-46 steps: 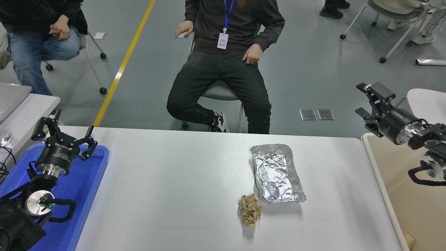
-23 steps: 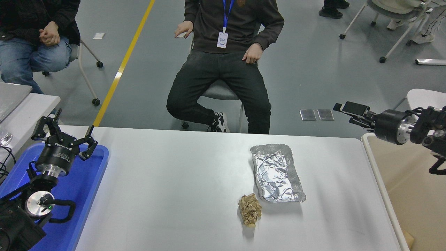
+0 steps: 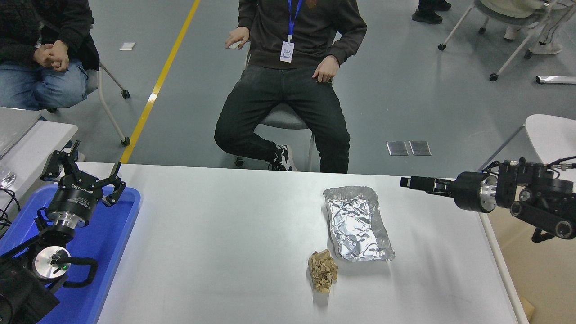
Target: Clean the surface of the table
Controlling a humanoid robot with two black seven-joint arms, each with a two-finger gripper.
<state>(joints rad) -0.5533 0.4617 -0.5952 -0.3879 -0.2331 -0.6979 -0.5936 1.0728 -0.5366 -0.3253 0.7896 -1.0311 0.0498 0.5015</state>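
Observation:
The white table surface (image 3: 225, 234) carries a crumpled silver foil tray (image 3: 357, 222) right of centre and a crumpled brown paper wad (image 3: 322, 271) just in front of the tray's near left corner. My right gripper (image 3: 408, 182) reaches in from the right edge, pointing left above the table's far right part, to the right of the foil tray and apart from it. It is seen edge-on and holds nothing that I can see. My left gripper (image 3: 85, 170) is parked at the lower left, open and empty, over a blue tray.
The blue plastic tray (image 3: 121, 234) lies at the table's left edge. A beige open bin (image 3: 535, 270) adjoins the right edge. A greyish side table (image 3: 36, 139) stands at the left. One person (image 3: 288, 90) sits at the far side, another (image 3: 40, 67) at the top left.
My right arm has swung down and to the left, from off the table's right side to over its far right part, and the gripper has turned edge-on. The left arm has not moved.

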